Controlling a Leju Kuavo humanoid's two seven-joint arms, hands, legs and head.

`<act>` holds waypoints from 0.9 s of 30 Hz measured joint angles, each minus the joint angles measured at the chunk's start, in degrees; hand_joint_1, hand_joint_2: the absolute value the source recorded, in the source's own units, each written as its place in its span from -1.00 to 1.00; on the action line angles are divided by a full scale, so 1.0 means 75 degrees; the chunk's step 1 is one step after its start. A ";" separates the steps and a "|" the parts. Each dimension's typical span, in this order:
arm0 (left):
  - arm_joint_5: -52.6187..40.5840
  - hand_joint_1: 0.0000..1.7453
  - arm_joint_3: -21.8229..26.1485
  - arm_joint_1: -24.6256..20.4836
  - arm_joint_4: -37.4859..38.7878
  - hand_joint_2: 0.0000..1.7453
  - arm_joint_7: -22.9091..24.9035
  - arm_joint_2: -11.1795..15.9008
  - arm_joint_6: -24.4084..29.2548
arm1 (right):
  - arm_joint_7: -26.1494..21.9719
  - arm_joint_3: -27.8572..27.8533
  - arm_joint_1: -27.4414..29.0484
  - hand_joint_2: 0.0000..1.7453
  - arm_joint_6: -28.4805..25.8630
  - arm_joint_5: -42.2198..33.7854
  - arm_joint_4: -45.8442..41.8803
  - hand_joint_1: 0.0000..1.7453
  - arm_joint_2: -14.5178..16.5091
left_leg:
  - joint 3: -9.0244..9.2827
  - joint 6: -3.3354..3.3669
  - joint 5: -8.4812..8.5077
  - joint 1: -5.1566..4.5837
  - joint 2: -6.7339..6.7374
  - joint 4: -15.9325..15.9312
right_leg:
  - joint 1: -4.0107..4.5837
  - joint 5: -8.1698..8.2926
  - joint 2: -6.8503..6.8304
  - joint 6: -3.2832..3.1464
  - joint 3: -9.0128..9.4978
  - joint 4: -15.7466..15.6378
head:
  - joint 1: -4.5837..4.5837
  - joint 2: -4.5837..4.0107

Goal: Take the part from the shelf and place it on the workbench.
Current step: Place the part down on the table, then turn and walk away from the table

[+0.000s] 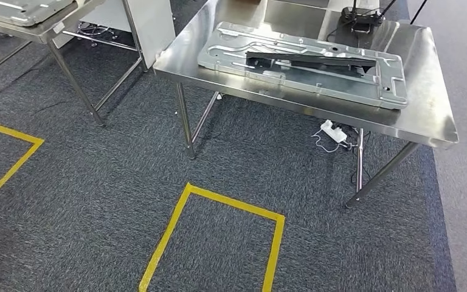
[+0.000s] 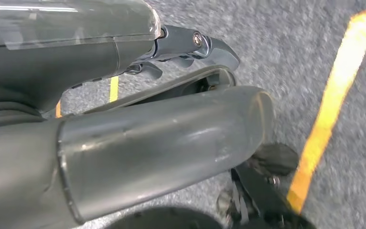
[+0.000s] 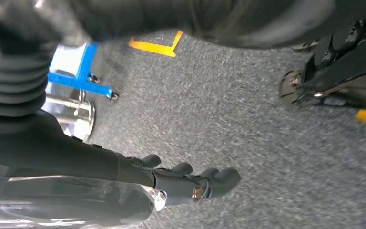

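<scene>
- Left hand (image 2: 181,57) hangs over the carpet, fingers loosely curled, holding nothing
- Metal plate (image 1: 304,64) lies flat on the steel counter (image 1: 425,115), a dark bar (image 1: 307,59) across it; likely stiff, heavy, sharp-edged, best gripped by both long rims
- Right hand (image 3: 190,183) hangs empty, fingers slightly apart

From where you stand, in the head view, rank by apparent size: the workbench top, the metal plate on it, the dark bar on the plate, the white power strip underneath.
1. Workbench top
2. Metal plate
3. Dark bar
4. Power strip, though it lies farther from the camera, on the floor.
</scene>
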 joint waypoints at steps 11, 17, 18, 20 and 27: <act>-0.0573 -1.00 -0.0189 0.0003 -0.0004 -1.00 -0.0191 -0.0232 0.0119 | -0.0060 -0.0102 -0.0008 -1.00 0.0203 0.0070 0.0046 -1.00 0.0004 | -0.0297 -0.0230 0.0095 -0.0022 -0.0802 0.0191 | -0.0051 0.0724 0.0629 -0.0144 0.0480 -0.1097 | 0.0000 -0.0001; -0.0600 -1.00 -0.0233 0.0041 -0.0006 -1.00 -0.0216 -0.0283 0.0107 | 0.0015 -0.0140 -0.0019 -1.00 0.0250 0.0061 0.0056 -1.00 0.0023 | -0.0499 -0.0354 -0.0237 -0.0041 -0.0431 0.0599 | -0.0109 0.0823 0.0323 -0.0310 0.0552 -0.1258 | -0.0032 -0.0001; -0.0600 -1.00 -0.0235 0.0041 -0.0006 -1.00 -0.0217 -0.0286 0.0098 | 0.0022 -0.0142 -0.0014 -1.00 0.0257 0.0061 0.0057 -1.00 0.0025 | -0.0584 -0.0367 -0.0342 -0.0034 -0.0382 0.0780 | -0.0103 0.0824 0.0284 -0.0315 0.0548 -0.1256 | -0.0033 -0.0001; -0.0598 -1.00 -0.0240 0.0038 -0.0007 -1.00 -0.0216 -0.0291 0.0075 | 0.0059 -0.0160 -0.0004 -1.00 0.0296 0.0064 0.0063 -1.00 0.0030 | -0.0942 -0.0422 -0.0692 -0.0008 -0.0252 0.1569 | -0.0077 0.0821 0.0101 -0.0329 0.0529 -0.1236 | -0.0034 -0.0001; -0.0581 -1.00 -0.0246 0.0027 -0.0024 -1.00 -0.0194 -0.0239 0.0023 | 0.0122 -0.0216 -0.0046 -1.00 0.0380 0.0109 0.0076 -1.00 0.0056 | -0.0102 -0.0297 -0.0077 -0.0084 0.0425 0.0144 | 0.0021 0.0729 -0.0607 -0.0182 0.0578 -0.1158 | -0.0031 -0.0001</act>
